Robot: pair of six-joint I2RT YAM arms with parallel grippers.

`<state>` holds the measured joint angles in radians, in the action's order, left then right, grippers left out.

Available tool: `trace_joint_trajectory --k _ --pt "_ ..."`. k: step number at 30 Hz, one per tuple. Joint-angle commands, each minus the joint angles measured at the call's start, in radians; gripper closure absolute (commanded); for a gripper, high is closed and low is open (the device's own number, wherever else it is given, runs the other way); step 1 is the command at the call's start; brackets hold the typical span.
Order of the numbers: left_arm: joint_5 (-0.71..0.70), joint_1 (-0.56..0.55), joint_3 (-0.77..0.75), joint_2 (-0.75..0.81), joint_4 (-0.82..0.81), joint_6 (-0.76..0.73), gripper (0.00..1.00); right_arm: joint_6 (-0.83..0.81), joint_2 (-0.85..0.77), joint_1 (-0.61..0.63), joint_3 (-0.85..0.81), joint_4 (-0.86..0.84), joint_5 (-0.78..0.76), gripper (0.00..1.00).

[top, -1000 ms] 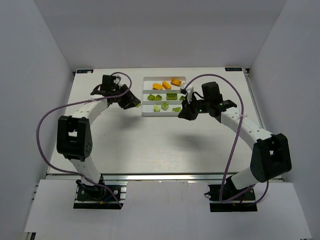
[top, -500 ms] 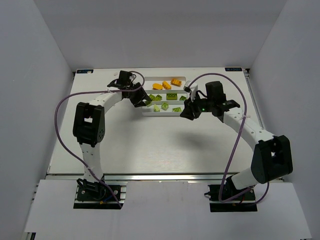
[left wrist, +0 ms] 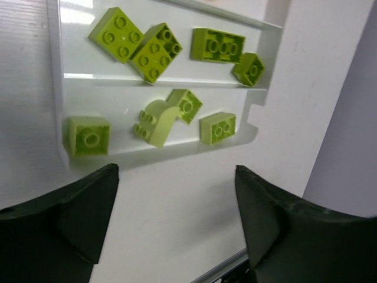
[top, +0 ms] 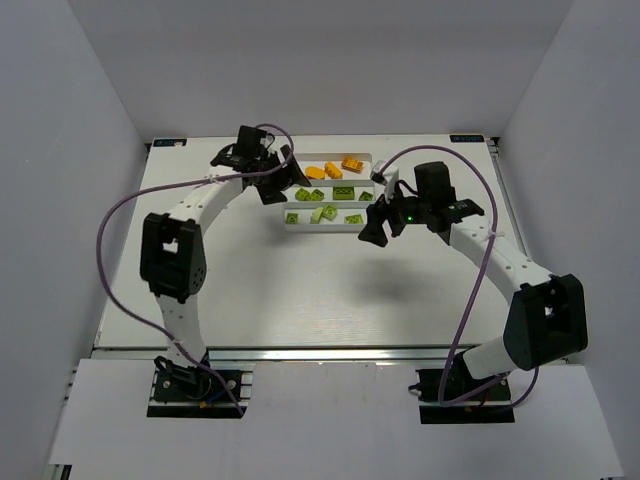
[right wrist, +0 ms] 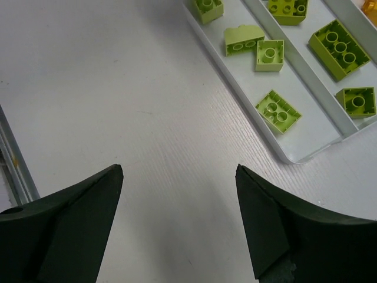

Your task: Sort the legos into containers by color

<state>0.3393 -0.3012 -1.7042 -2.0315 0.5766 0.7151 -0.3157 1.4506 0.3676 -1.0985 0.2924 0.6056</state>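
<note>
Both pincers released, nothing gripped in either. My left pincer (left wrist: 175,177) has its fingers (left wrist: 65,224) spread wide, with only bare table (right wrist: 147,106) and the tray's near rim showing between them. In the top view it hangs at the left end of the tray (top: 325,228), looking down over the near two compartments. My right pincer (right wrist: 178,177) is also spread wide, with plain white table between the fingers. It sits over the table just off the tray's near right corner, clear of the rim. The tray lies at the far middle of the table, with three long compartments running side by side. All bricks I can see are inside it. The far compartment holds three orange bricks (top: 333,169) in a loose row. The middle compartment holds four lime bricks (left wrist: 156,52): two square ones touching at the left end, a long one past them, and a small one near the right end. The near compartment holds four paler yellow-green bricks (left wrist: 218,128). One blocky brick (left wrist: 88,135) sits alone at the left end. An arched piece (left wrist: 154,122) leans against a small brick mid-way, and a short brick lies just right of those. Neither pincer is touching a brick or the tray.
</note>
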Motion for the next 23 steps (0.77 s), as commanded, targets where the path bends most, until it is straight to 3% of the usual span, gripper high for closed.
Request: trace_joint_trajectory --k 1,3,5,12,23 --pt "-0.042 -0.001 0.050 0.315 -0.020 -0.089 0.08 0.038 -0.052 -0.013 -0.052 0.016 0.028 0.17" --pt "-0.048 -0.001 0.188 0.417 -0.087 -0.106 0.02 0.062 -0.059 -0.016 -0.066 0.030 0.039 0.12" --pt "-0.031 -0.001 0.338 0.566 -0.162 -0.115 0.02 0.075 -0.062 -0.016 -0.084 0.059 0.033 0.11" --pt "-0.046 -0.001 0.607 0.864 -0.234 -0.115 0.02 0.187 -0.065 -0.025 -0.138 0.099 -0.102 0.11" --pt "-0.097 -0.001 0.635 0.993 -0.159 -0.181 0.02 0.294 -0.122 -0.033 -0.086 0.015 -0.220 0.10"
